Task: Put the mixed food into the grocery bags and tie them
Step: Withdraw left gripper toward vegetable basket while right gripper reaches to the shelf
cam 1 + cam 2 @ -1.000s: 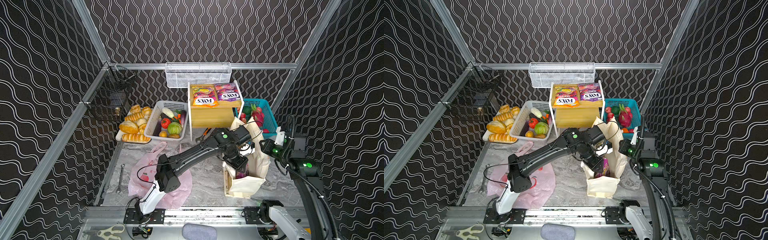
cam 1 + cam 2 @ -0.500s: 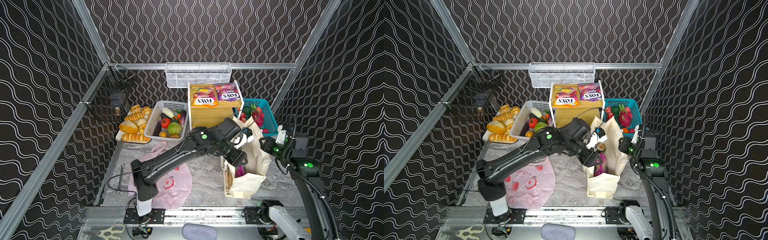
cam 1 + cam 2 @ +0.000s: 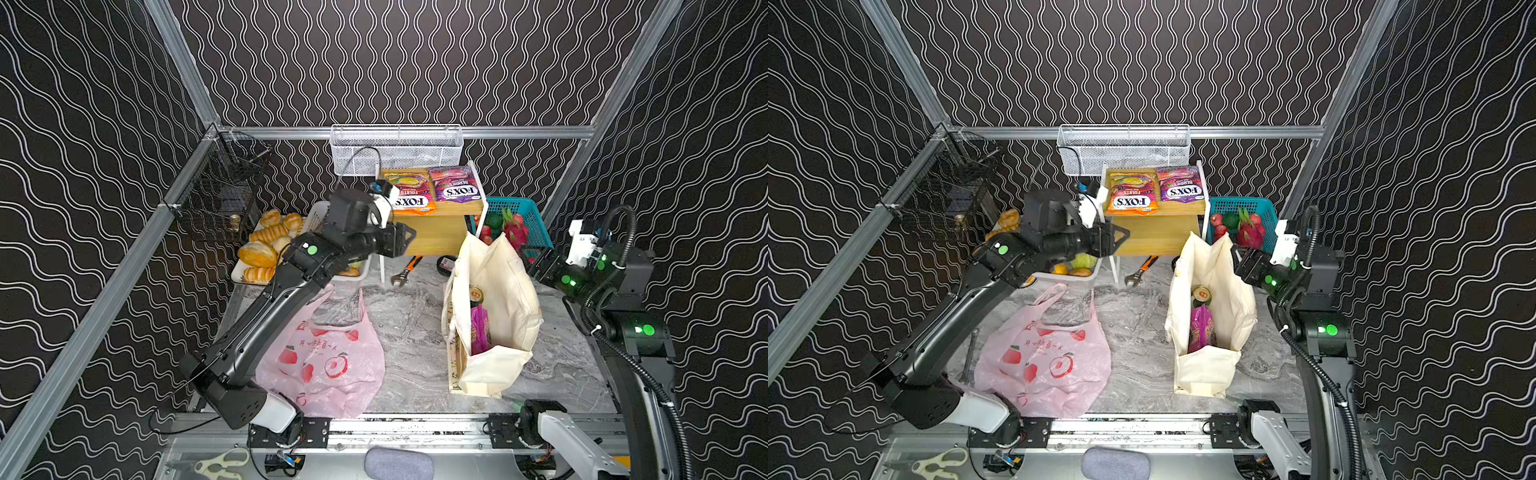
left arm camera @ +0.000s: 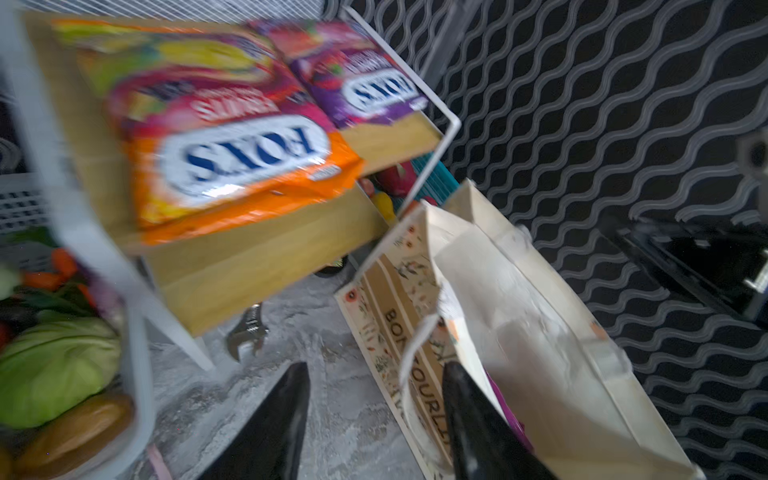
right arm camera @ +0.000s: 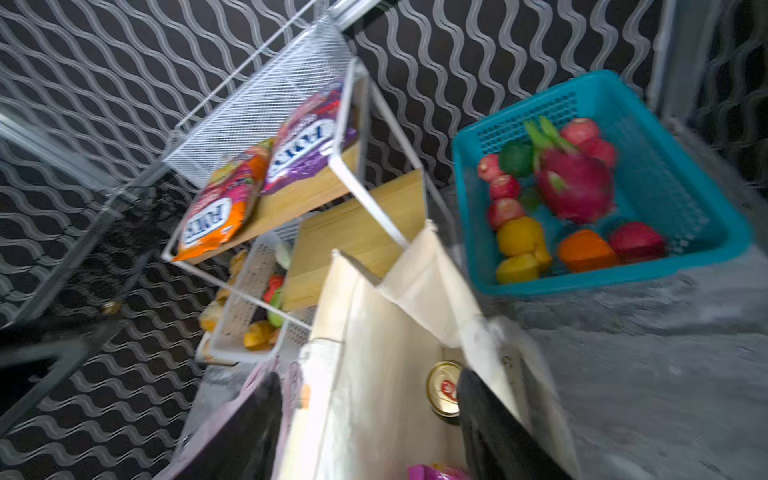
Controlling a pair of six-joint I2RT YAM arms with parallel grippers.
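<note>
Now: packing the tote (image 3: 505, 286), right of centre; can (image 3: 477, 293) and purple packet (image 3: 480, 328) inside.
Left gripper (image 3: 410, 241): half open, empty, beside the shelf (image 3: 432, 239) bearing an orange packet (image 3: 409, 195).
Right gripper (image 3: 527, 255): open at tote's rim, gripping nothing.
Next: likely lift that packet.

Bare tabletop (image 3: 411, 332) between bag (image 3: 328, 357) and tote (image 3: 498, 299)

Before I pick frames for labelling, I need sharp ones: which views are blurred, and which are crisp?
Left wrist view: motion-blurred, the orange packet lettering smeared yet readable. Right wrist view: blurred too, the teal basket soft-edged. Both top views: sharp, the tote and the pink bag print crisp.
</note>
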